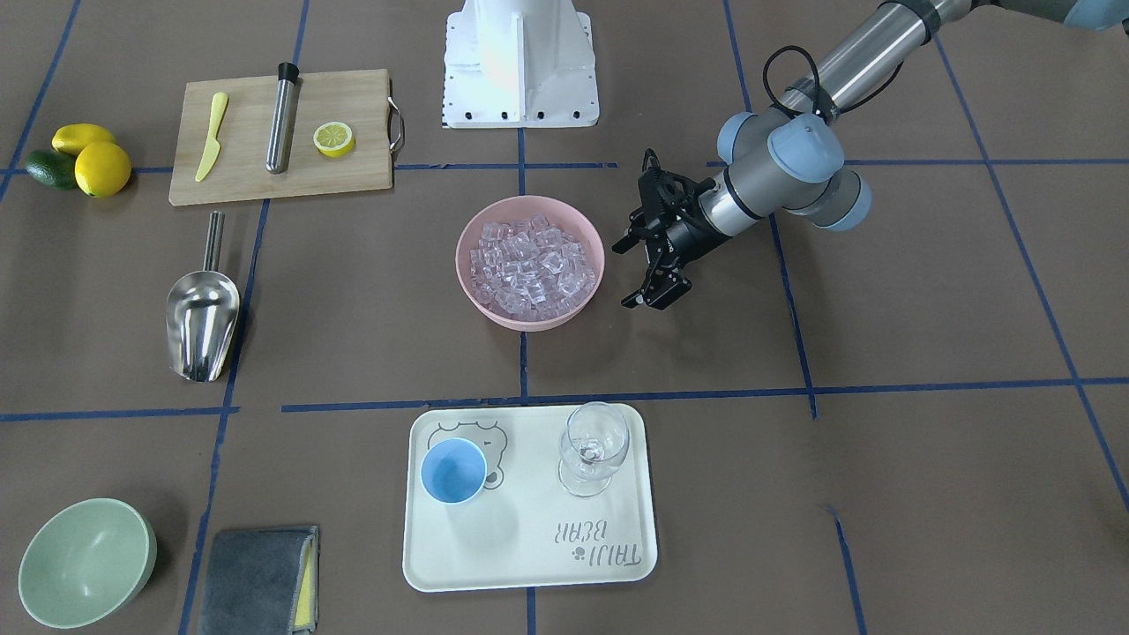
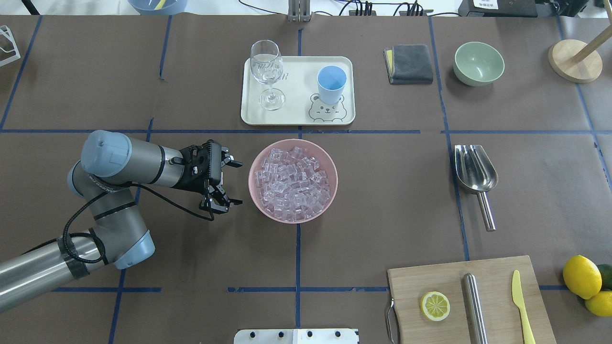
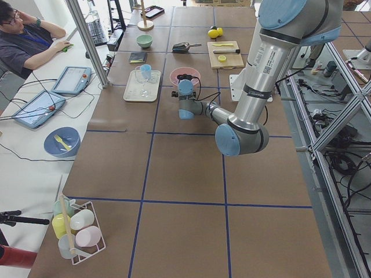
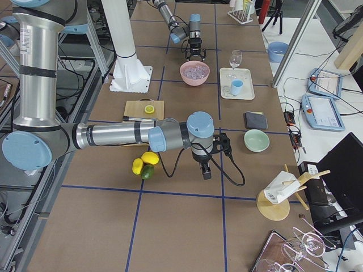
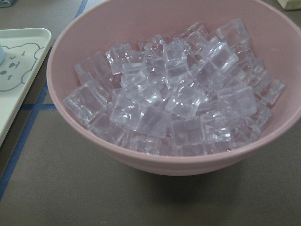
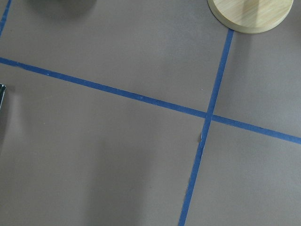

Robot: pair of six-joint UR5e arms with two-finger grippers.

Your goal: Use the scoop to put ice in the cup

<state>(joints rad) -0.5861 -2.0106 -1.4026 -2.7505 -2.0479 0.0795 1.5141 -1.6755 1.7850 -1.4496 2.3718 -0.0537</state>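
Observation:
The ice (image 2: 292, 184) is a heap of clear cubes in a pink bowl (image 2: 292, 143) at the table's middle; it fills the left wrist view (image 5: 174, 94). The light-blue cup (image 2: 331, 83) stands upright on a cream tray (image 2: 299, 91) beyond the bowl. The steel scoop (image 2: 473, 174) lies on the table to the bowl's right, handle toward the robot. My left gripper (image 2: 236, 184) is open and empty, just left of the bowl, pointing at it. My right gripper (image 4: 205, 173) shows only in the exterior right view, near the lemons; it is open and empty.
A clear wine glass (image 2: 266, 67) stands on the tray beside the cup. A cutting board (image 2: 468, 301) holds a lemon half, a steel cylinder and a yellow knife. A green bowl (image 2: 478, 63), a grey cloth (image 2: 409, 63), lemons (image 2: 581, 277) and a wooden stand (image 2: 573, 59) sit on the right.

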